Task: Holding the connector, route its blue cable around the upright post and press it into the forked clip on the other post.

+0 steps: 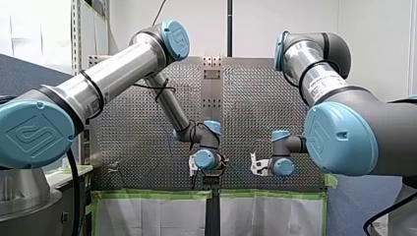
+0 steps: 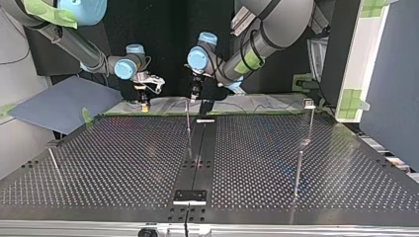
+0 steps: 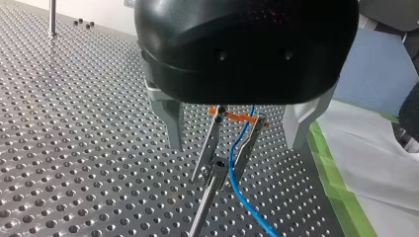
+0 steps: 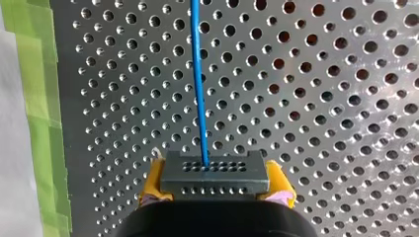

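Connector (image 4: 215, 175), a dark grey block with rows of small holes, is gripped between the yellow pads (image 4: 152, 185) of the right hand (image 4: 216, 183), closed on its two ends, just above the perforated table (image 4: 321, 98). You can see the blue cable (image 4: 199, 89) leave the middle of the block's front face and run straight ahead over the holes, alongside the green tape (image 4: 42, 98) on the table's edge. In the left wrist view the left hand (image 3: 236, 145) hangs over the forked clip (image 3: 210, 143) with its metal fingers (image 3: 173, 123) spread wide, one on each side and touching neither prong. That clip sits on top of a thin post (image 3: 205, 202), with an orange piece across the prong tips, and the cable passes down between the two prongs, then trails off over the table towards the taped edge. Another upright post (image 3: 52, 17) stands well away across the table. From the top view you find both hands near the far edge, the right one at the view's left and well apart from the left one.
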### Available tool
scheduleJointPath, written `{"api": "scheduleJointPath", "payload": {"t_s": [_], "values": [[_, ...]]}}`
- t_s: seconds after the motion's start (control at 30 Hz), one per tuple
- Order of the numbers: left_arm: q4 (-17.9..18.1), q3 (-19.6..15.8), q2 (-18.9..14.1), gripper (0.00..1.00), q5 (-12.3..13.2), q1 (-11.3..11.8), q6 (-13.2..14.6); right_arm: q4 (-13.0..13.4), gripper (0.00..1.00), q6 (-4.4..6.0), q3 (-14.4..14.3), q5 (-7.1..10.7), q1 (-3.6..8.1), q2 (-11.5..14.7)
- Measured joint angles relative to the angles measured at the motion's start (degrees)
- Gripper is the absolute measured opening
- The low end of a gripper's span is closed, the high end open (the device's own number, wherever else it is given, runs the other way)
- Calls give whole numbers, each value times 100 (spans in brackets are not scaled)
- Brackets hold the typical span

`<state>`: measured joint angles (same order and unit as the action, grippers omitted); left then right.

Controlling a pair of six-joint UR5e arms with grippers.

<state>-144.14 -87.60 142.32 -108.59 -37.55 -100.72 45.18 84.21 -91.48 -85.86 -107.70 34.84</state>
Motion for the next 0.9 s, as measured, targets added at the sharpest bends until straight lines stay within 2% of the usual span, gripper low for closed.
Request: {"api": "scheduleJointPath", "payload": {"t_s": [0.33, 0.6, 0.9], "values": [[20, -22, -30, 100, -35, -29, 81, -21, 12, 9, 9, 25, -1, 0], [47, -325, -345, 100, -236, -119, 131, -48, 12, 17, 10, 25, -1, -2], [378, -730, -751, 100, -167, -174, -155, -68, 12, 18, 10, 41, -8, -3]]}}
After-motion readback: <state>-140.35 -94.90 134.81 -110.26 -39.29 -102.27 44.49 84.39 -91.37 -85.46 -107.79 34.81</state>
